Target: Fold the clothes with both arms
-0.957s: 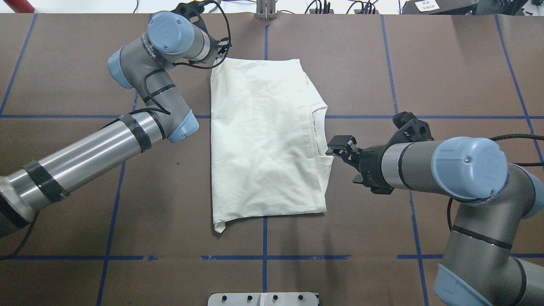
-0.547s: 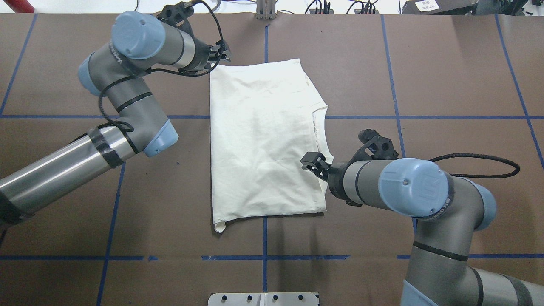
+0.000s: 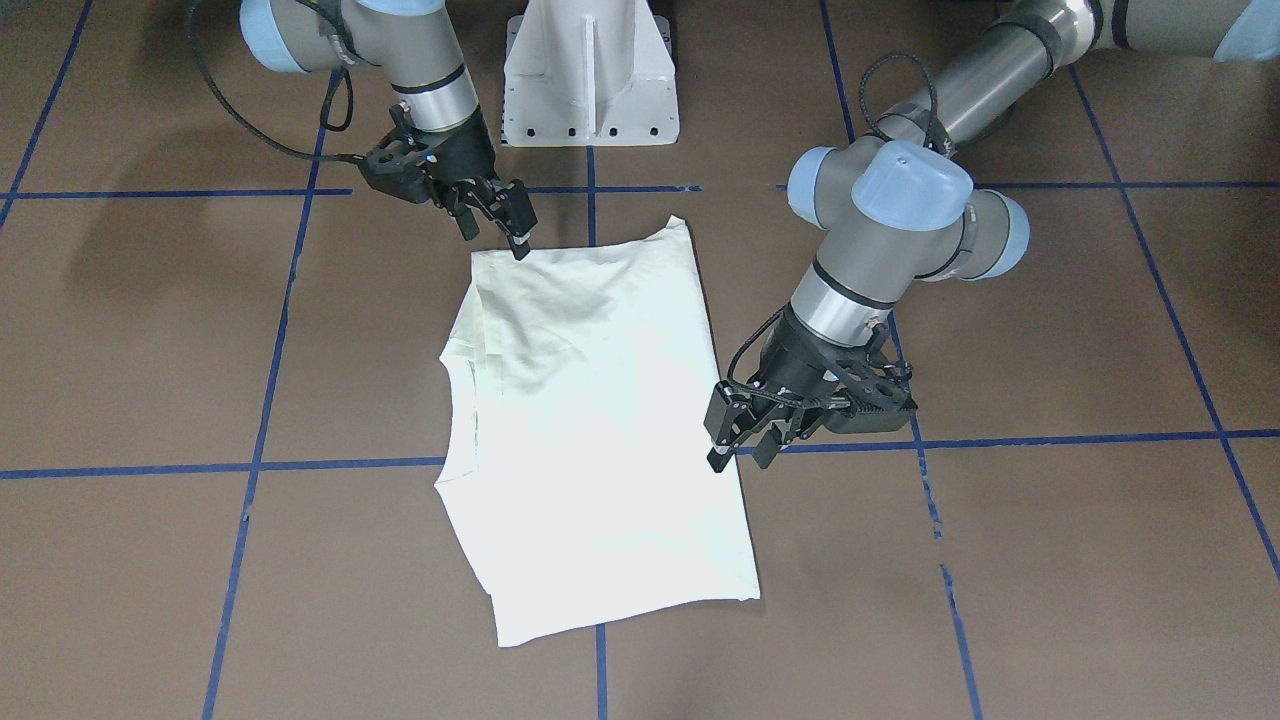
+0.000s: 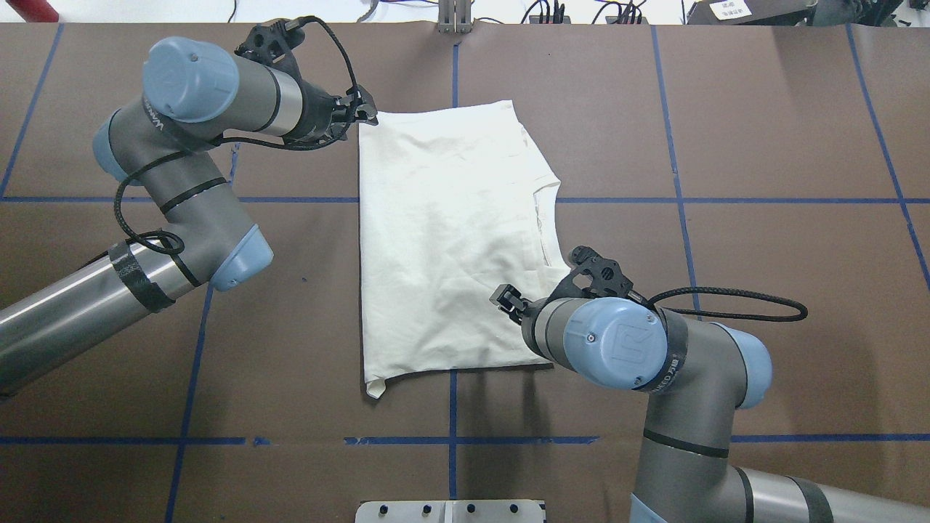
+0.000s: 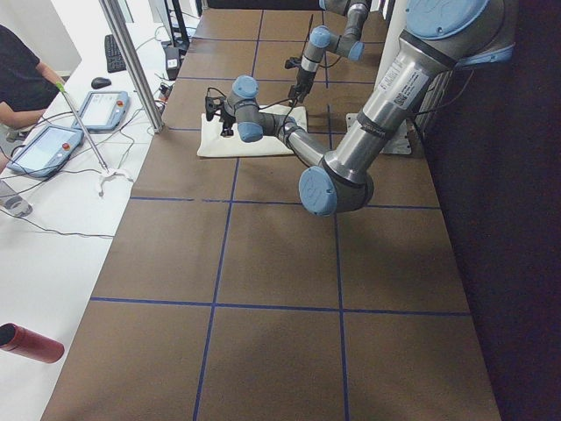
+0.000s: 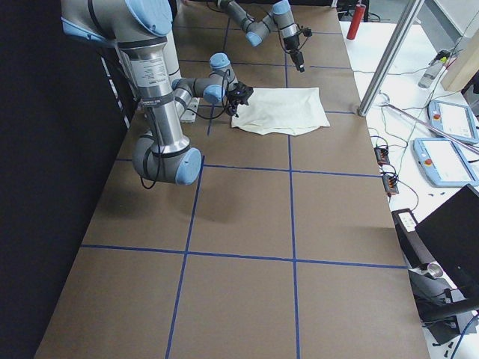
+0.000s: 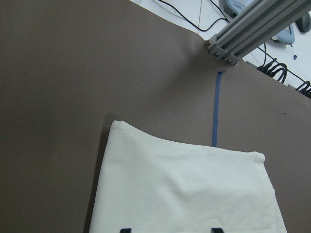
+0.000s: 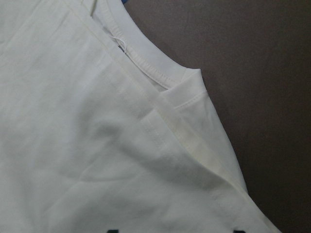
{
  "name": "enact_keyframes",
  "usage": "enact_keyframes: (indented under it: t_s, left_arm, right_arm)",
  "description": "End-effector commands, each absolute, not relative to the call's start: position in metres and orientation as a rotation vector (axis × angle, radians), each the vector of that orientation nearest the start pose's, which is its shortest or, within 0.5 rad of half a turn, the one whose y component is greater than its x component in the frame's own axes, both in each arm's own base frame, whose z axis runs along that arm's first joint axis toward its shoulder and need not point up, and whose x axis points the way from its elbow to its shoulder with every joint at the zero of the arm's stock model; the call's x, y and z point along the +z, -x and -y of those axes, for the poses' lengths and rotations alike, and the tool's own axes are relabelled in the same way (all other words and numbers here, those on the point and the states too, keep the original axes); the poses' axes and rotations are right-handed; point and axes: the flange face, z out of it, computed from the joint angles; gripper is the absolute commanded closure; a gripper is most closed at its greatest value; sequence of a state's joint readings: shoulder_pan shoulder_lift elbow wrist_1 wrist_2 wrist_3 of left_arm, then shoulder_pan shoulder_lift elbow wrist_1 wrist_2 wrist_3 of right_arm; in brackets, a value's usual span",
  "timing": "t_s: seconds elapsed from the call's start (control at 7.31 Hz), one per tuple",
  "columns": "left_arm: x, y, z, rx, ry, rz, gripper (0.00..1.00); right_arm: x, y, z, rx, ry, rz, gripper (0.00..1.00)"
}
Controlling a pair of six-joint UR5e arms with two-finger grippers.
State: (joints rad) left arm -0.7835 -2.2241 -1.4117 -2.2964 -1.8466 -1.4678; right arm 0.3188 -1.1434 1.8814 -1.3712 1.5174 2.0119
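**Left gripper (image 4: 367,115) and right gripper (image 4: 505,299) spread wide at the folded T-shirt (image 4: 443,240)**

Left gripper: fingers (image 7: 125,230) parted, nothing between them. Poised at the far left corner of the cloth in the overhead view; fingertips over cream fabric in the wrist view.

Right gripper: fingers (image 8: 112,230) likewise parted, empty. Placed over the near right part of the garment, just beside the ribbed collar (image 8: 146,63).

Contact with the fabric, either gripper: none.

T-shirt: flat on the brown table (image 4: 763,109), central, folded to a rough rectangle, plain side up. Collar opening on the robot's right side. Small flap of cloth out at the near left corner.

Blue tape lines (image 4: 617,200) under and around the shirt. White pedestal (image 3: 590,80) at the table edge nearest the robot.
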Motion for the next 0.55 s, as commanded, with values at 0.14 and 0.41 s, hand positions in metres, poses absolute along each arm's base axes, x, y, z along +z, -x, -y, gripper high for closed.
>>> enact_keyframes:
  t_s: [0.14,0.41]
  left_arm:
    - [0.259,-0.441,0.588,-0.426,-0.299,-1.2,0.37]
    - [0.26,-0.441,0.587,-0.426,-0.298,-1.199,0.37]
  right_arm:
    - [0.29,0.549,0.317,0.717,0.011,0.899,0.23]
    - [0.297,0.552,0.312,0.71,0.015,0.886,0.23]
